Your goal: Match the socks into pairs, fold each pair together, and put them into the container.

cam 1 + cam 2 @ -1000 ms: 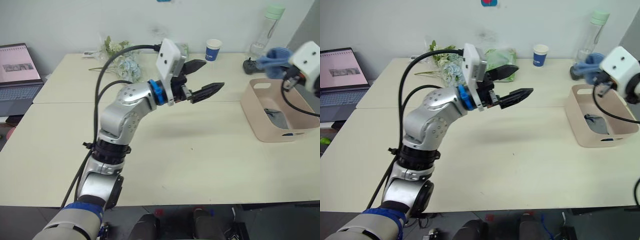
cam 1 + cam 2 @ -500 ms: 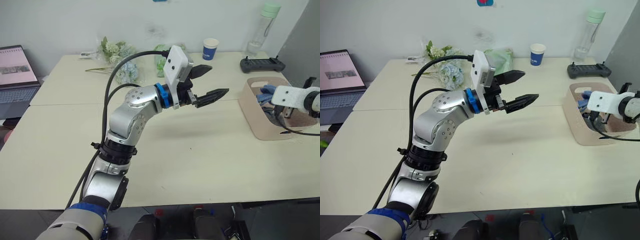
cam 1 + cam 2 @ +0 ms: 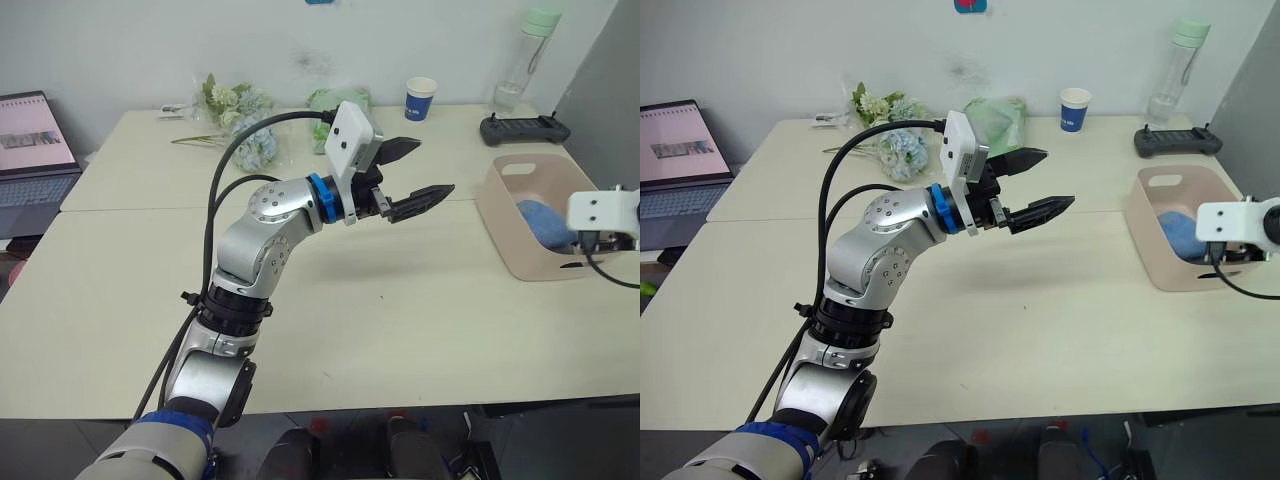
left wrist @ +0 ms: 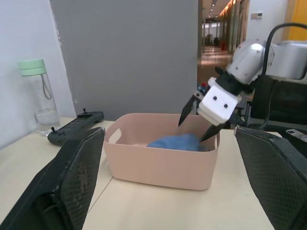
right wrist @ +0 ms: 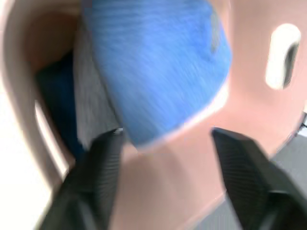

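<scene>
Container (image 3: 1160,220) holds light blue (image 3: 1181,230), grey (image 5: 91,110) and navy socks (image 5: 55,103).

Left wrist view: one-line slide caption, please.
Open right gripper poised over the pink container, light blue socks lying inside.

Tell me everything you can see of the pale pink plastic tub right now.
The pale pink plastic tub is rectangular with rounded corners, smooth walls and a slot handle at its far end. It stands upright on the cream table, near its right edge. Inside lies a bundled light blue sock pair, with grey sock and dark navy sock beside it. The right gripper hangs open over the rim, holding nothing.
</scene>
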Controlling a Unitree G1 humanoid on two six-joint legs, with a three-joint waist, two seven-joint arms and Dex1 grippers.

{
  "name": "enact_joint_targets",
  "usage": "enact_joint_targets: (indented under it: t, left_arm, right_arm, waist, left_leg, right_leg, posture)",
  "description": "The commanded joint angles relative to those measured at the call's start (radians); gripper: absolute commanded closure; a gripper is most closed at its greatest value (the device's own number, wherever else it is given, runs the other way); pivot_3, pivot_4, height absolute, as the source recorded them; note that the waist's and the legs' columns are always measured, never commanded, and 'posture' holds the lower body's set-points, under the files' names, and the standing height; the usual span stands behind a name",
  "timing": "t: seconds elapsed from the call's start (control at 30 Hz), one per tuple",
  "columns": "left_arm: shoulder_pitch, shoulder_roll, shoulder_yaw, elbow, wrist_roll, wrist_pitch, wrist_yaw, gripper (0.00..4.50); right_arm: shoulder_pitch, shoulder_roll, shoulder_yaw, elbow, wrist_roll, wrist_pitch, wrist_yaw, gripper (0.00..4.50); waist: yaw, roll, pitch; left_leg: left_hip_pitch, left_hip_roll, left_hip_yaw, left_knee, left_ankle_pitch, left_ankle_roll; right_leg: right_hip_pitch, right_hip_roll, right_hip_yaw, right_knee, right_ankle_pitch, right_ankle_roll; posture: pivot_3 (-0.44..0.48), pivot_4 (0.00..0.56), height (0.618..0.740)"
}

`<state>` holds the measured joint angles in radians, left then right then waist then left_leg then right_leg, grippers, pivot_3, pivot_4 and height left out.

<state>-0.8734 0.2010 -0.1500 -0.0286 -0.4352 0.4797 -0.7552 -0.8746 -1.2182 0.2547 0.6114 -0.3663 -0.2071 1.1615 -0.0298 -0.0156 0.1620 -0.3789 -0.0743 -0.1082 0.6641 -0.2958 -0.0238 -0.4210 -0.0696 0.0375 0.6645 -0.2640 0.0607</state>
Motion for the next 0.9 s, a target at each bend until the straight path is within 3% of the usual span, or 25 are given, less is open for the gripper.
enact_joint_targets:
  t: [0.03, 0.13, 0.23, 0.6, 0.9]
  left_arm:
    - [-0.021, 0.004, 0.012, -0.011, 0.007, -0.018, -0.006, 0.00]
    - [-0.026, 0.002, 0.013, -0.006, 0.010, -0.021, -0.006, 0.00]
    - [-0.030, -0.005, 0.013, -0.006, 0.010, -0.022, -0.003, 0.00]
    - [-0.015, -0.009, 0.010, -0.035, 0.012, -0.004, 0.014, 0.00]
    - [-0.003, 0.007, 0.009, -0.058, 0.023, 0.006, 0.026, 0.00]
  right_arm:
    - [-0.113, -0.034, -0.021, 0.013, -0.027, -0.003, 0.035, 0.02]
    - [-0.207, -0.004, -0.010, 0.067, -0.060, -0.017, 0.002, 0.02]
    - [-0.265, 0.068, -0.016, 0.126, -0.053, -0.016, -0.055, 0.67]
    - [-0.188, 0.187, 0.082, 0.316, -0.145, -0.087, -0.158, 4.47]
    - [-0.197, 0.208, 0.127, 0.441, -0.196, -0.121, -0.214, 4.47]
  waist:
    - [-0.001, 0.000, 0.000]
    - [0.000, 0.000, 0.000]
    - [0.000, -0.001, 0.000]
    - [0.003, 0.000, 0.000]
    - [0.001, 0.000, 0.000]
  left_leg:
    - [0.000, 0.000, 0.000, 0.000, 0.000, 0.000]
    - [0.000, 0.000, 0.000, 0.000, 0.000, 0.000]
    - [0.000, 0.000, 0.000, 0.000, 0.000, 0.000]
    - [-0.001, -0.001, 0.000, 0.001, 0.000, 0.000]
    - [-0.001, 0.000, 0.001, 0.001, 0.000, 0.000]
  right_leg:
    - [0.000, 0.000, 0.000, 0.000, 0.000, 0.000]
    - [0.000, 0.000, 0.000, 0.000, 0.000, 0.000]
    - [0.000, 0.000, 0.000, -0.001, 0.000, 0.000]
    - [-0.001, -0.001, 0.000, 0.000, 0.000, 0.000]
    - [-0.001, -0.001, 0.000, 0.000, 0.000, 0.000]
  posture:
    - [0.000, 0.150, 0.740]
    - [0.000, 0.150, 0.740]
    - [0.000, 0.150, 0.740]
    - [0.000, 0.150, 0.740]
    - [0.000, 0.150, 0.740]
